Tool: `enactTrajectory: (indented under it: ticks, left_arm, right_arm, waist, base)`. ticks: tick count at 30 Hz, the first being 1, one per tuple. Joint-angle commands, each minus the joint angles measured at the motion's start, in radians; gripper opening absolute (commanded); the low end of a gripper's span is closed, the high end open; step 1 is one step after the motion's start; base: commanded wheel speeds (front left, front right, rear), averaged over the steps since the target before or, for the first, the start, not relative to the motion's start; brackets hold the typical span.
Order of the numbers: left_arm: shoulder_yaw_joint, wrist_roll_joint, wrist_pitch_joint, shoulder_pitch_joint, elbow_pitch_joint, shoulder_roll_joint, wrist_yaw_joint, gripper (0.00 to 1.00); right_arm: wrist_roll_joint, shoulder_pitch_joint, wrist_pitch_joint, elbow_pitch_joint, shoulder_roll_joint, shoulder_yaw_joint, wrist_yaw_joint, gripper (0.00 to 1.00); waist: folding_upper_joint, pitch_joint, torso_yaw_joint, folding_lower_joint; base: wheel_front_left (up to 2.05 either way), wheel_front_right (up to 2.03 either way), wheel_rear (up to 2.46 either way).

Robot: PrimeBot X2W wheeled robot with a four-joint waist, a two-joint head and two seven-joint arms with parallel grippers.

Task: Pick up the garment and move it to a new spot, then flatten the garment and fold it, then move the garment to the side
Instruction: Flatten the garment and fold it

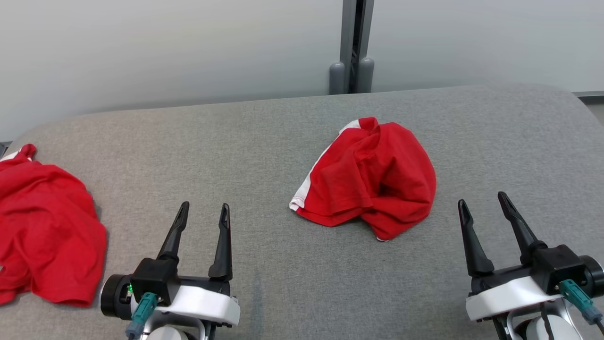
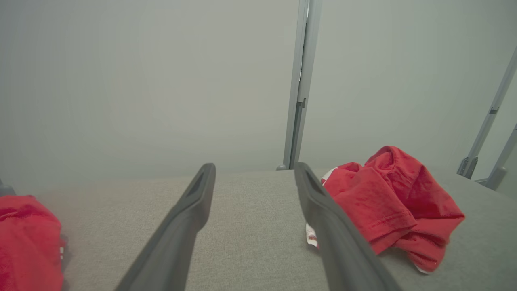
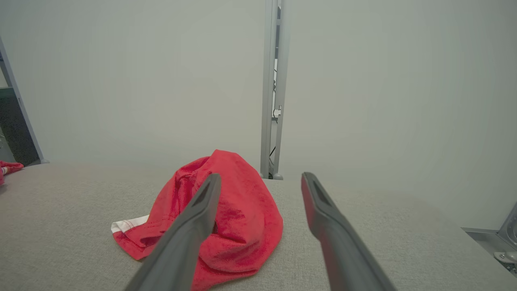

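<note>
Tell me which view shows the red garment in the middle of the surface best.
The head view: the whole garment shows from above, unobstructed, white trim included. In the left wrist view a finger covers one edge; in the right wrist view a finger crosses its middle.

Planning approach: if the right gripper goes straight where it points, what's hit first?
Likely nothing: the right gripper points just right of the red garment, over bare grey cushion. Its fingers might graze cloth; depth unclear.
</note>
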Motion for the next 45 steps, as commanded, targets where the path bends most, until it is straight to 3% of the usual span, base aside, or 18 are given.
enactTrajectory:
  ticks: [1, 14, 19, 25, 26, 27, 28, 32, 37, 45]
  left_arm:
    - [0.010, 0.013, -0.003, -0.009, 0.005, -0.002, -0.010, 1.00]
    - [0.016, 0.067, -0.004, -0.055, 0.016, -0.029, -0.041, 1.00]
    - [0.004, 0.060, -0.004, -0.067, 0.012, -0.031, -0.040, 1.00]
    - [-0.024, 0.041, -0.004, -0.080, 0.008, -0.031, -0.022, 1.00]
    - [-0.026, 0.029, -0.004, -0.081, 0.005, -0.031, -0.017, 1.00]
    - [-0.027, 0.018, -0.004, -0.083, 0.003, -0.031, -0.015, 1.00]
    - [-0.031, 0.014, -0.004, -0.085, 0.002, -0.031, -0.015, 1.00]
    - [-0.041, 0.003, -0.004, -0.092, -0.001, -0.031, -0.006, 1.00]
    - [-0.049, -0.018, -0.004, -0.087, -0.001, -0.031, 0.001, 1.00]
    - [-0.055, -0.043, -0.004, -0.060, 0.006, -0.031, 0.008, 1.00]
  right_arm:
    - [0.005, -0.006, -0.002, 0.016, -0.004, -0.003, 0.000, 1.00]
    - [0.084, -0.104, -0.002, 0.167, -0.005, -0.043, 0.000, 1.00]
    - [0.043, -0.136, -0.002, 0.225, -0.005, -0.072, 0.000, 1.00]
    - [-0.038, -0.194, -0.002, 0.377, -0.023, -0.113, 0.000, 1.00]
    - [-0.047, -0.208, -0.002, 0.404, -0.026, -0.117, 0.000, 0.49]
    - [-0.056, -0.222, -0.002, 0.430, -0.031, -0.125, 0.000, 0.10]
    - [-0.072, -0.236, -0.002, 0.442, -0.039, -0.134, 0.000, 0.00]
    - [-0.102, -0.271, -0.002, 0.450, -0.054, -0.157, 0.000, 0.00]
    - [-0.169, -0.301, -0.002, 0.373, -0.103, -0.126, 0.000, 0.00]
    - [-0.187, -0.408, -0.002, 0.215, -0.210, 0.106, 0.000, 0.00]
  waist:
    - [-0.0001, 0.006, 0.009, 0.0000]
    - [-0.0001, 0.099, 0.125, 0.0000]
    - [-0.0001, 0.121, 0.165, 0.0000]
    - [-0.0001, 0.138, 0.212, 0.0000]
    - [-0.0001, 0.139, 0.217, 0.0000]
    - [-0.0001, 0.141, 0.221, 0.0000]
    - [-0.0001, 0.142, 0.224, 0.0000]
    - [-0.0001, 0.139, 0.232, 0.0000]
    - [-0.0001, 0.117, 0.233, 0.0000]
    - [-0.0001, 0.056, 0.227, 0.0000]
  base:
    - [0.00, 0.00, 0.00]
    - [0.00, 0.00, 0.00]
    - [0.00, 0.00, 0.00]
    - [0.00, 0.00, 0.00]
    - [0.00, 0.00, 0.00]
    - [0.00, 0.00, 0.00]
    - [0.00, 0.00, 0.00]
    - [0.00, 0.00, 0.00]
    - [0.00, 0.00, 0.00]
    - [0.00, 0.00, 0.00]
